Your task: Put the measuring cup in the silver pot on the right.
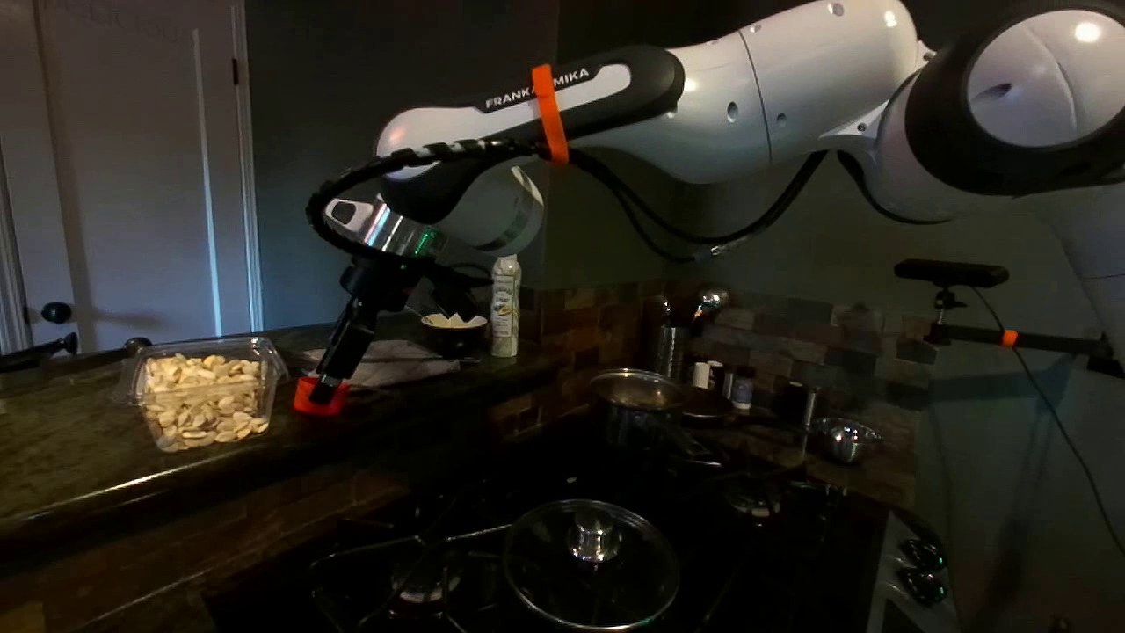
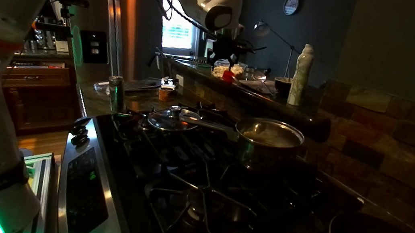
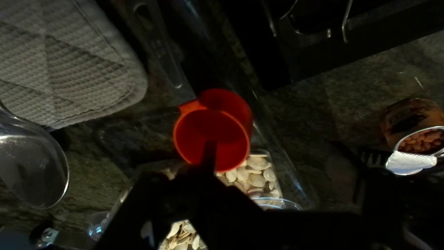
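One red measuring cup (image 3: 216, 128) is at the tips of the fingers (image 3: 209, 156), on or just over the raised tabletop (image 1: 53, 440), just right of a clear tub (image 1: 272, 365) of pale seeds (image 1: 206, 413) in an exterior view. A dark finger crosses the cup's near rim in the wrist view; how far apart the fingers stand, and whether they have hold of the cup, I cannot tell in such dim light. The silver pot (image 2: 266, 157), lidless, is on the stove (image 2: 183, 170), well apart from the cup, nearer and to its right in an exterior view; the carry seems not yet begun.

The likeliest trouble is the grip. If only the thin rim is caught, the smooth plastic may twist or slide on rising, and the cup could fall past the tabletop's edge onto the stove. A crooked lift might nudge the tub and spill seeds. On the way over, too low a path could knock the spray bottle (image 2: 301, 77), or catch the pot's rim or long handle (image 2: 210, 124) and shift the pot. Letting go early could drop the cup short, toward the glass lid (image 1: 591, 576).
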Tool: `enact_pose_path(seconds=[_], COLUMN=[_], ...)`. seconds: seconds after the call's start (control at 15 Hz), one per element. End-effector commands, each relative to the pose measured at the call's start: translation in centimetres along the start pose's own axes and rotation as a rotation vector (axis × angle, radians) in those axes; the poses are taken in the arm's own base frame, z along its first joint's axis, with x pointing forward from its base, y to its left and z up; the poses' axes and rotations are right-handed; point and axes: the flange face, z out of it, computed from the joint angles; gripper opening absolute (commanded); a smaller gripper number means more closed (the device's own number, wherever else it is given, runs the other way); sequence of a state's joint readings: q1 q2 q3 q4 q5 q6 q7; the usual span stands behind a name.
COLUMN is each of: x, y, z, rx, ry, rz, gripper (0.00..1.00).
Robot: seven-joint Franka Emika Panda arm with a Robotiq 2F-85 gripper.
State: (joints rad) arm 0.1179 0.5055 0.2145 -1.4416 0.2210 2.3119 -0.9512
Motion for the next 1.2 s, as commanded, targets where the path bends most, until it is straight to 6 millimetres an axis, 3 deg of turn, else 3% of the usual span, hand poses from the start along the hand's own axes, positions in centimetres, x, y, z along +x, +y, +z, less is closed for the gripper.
enact_pose_path(seconds=[0.0,0.13,0.47,0.73,0.8,1.13], x=[0.1,0.1,0.0,0.1,0.1,-0.2], y=[0.8,0.9,1.0,1.4,1.4,1.4], z=[1.0,1.4,2.2,2.1,2.0,0.2], rx=[0.021,0.029,0.045,0.037,0.032,0.071], ry=[-0.015,-0.022,-0.041,-0.042,-0.043,-0.057], rz=[-0.017,-0.015,-0.02,-0.019,-0.02,-0.006], gripper=[0.81,0.78,0.34,0.05,0.0,0.01])
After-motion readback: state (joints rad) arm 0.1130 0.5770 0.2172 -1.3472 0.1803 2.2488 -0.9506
